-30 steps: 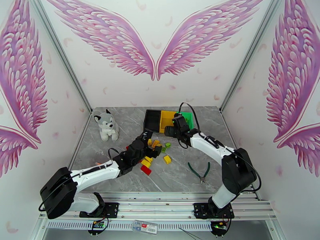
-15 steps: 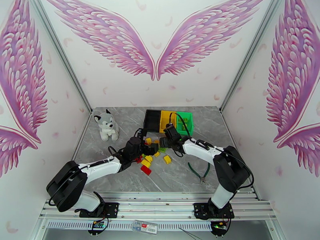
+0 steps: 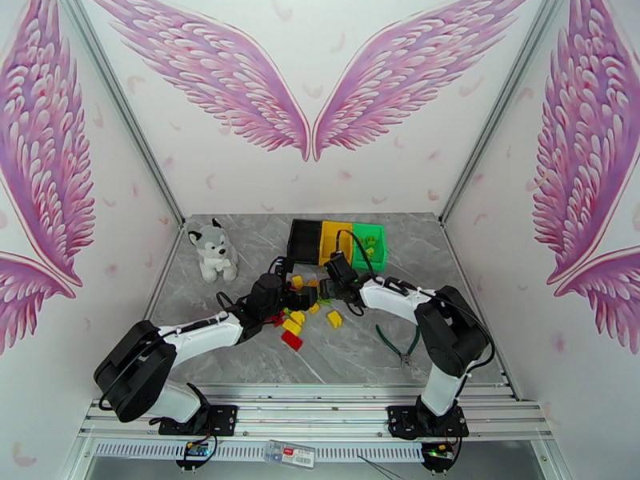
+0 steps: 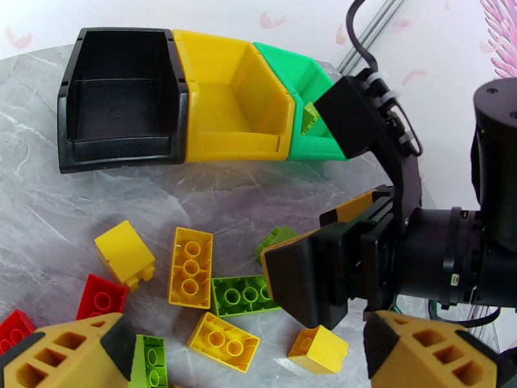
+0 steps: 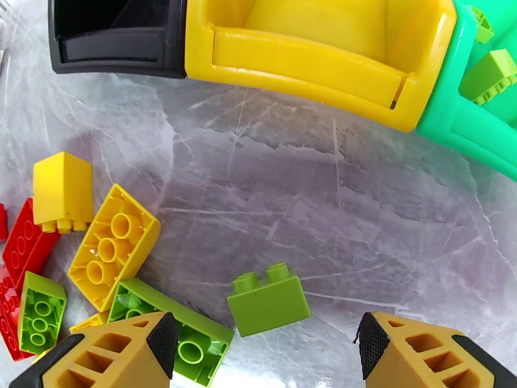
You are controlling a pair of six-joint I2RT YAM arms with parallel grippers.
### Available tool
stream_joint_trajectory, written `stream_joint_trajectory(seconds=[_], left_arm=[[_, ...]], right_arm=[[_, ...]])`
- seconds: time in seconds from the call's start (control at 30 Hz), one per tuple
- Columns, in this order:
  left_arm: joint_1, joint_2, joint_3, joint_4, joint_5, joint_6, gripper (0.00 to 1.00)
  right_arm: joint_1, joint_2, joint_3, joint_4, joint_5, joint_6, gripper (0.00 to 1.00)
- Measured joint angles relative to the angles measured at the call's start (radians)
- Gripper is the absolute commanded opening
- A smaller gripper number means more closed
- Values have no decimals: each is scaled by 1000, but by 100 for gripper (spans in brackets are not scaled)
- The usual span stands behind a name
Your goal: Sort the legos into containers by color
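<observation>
Right hand, spread, straddles a green lego, apparently to pinch it for the green bin at one o'clock; left hand is spread too, empty.

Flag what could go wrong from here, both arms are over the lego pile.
1. Arm clash: the right arm sits directly ahead of the open left jaws, over the same pile. If either moves, it could strike the other.
2. Double grab: the open right jaws straddle a small green brick, but one finger is beside a larger green brick. Closing may nudge that brick or pinch both.
</observation>
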Motion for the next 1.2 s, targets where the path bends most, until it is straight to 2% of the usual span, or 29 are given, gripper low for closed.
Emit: stream_joint_trajectory(seconds=[0.8, 1.0, 1.2], left_arm=[[0, 0, 0, 0, 3, 0, 99], [0, 0, 0, 0, 3, 0, 99], [0, 0, 0, 0, 6, 1, 99]], right_arm=[[-35, 114, 60, 2, 32, -2, 60], [-59, 116, 60, 10, 24, 1, 51], [-75, 116, 58, 21, 18, 7, 32]])
